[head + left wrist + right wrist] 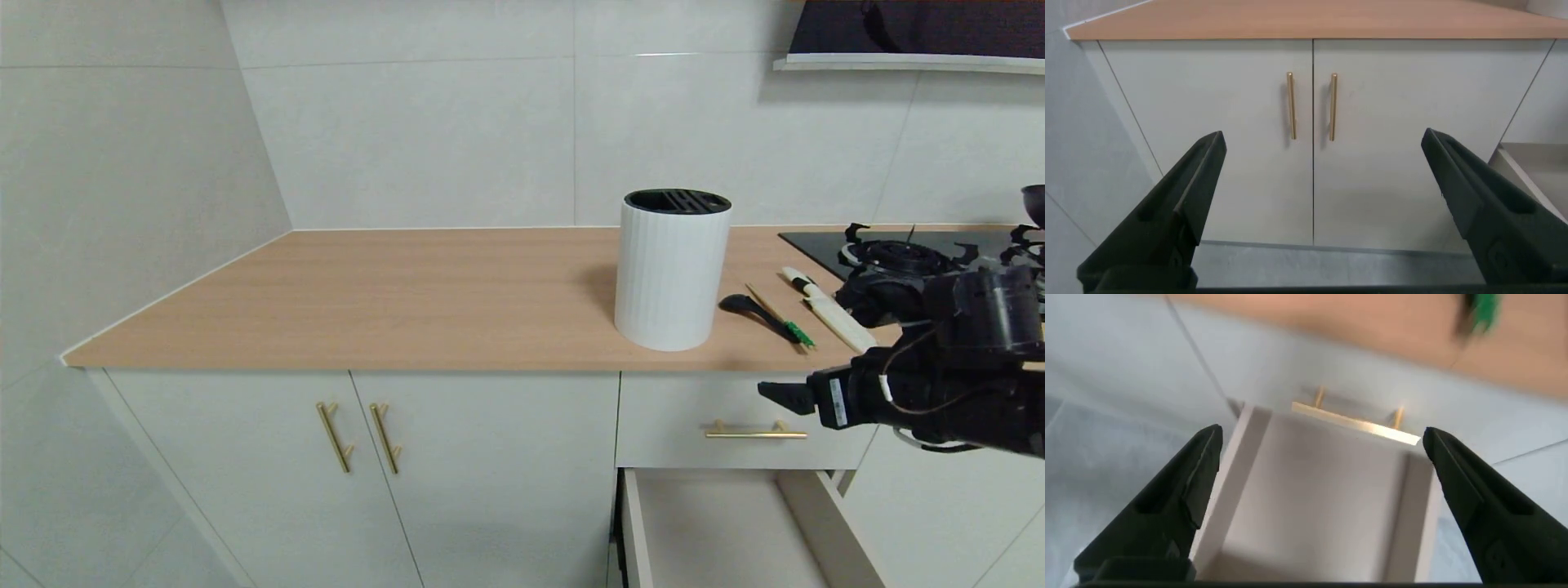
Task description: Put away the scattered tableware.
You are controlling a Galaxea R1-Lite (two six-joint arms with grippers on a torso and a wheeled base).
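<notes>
Right gripper (pixel 785 397), spread wide and empty, hangs above the open white drawer (pixel 718 523), probably pulled out for stowing; black plastic ladle (pixel 747 309), green-tipped wooden chopsticks (pixel 780 318) and long white plastic utensil (pixel 829 314) lie just beyond it on the wooden worktop (pixel 408 302).

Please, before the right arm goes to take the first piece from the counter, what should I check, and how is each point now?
1. Right gripper open, holding nothing: ok.
2. Left gripper open, holding nothing: ok.
3. Lower drawer pulled open: ok.
4. Spoon, chopsticks and white knife lying uncovered on the counter: ok.
5. Holder standing upright: ok.
6. Right gripper above the tableware: not ok, it hangs over the drawer.
</notes>
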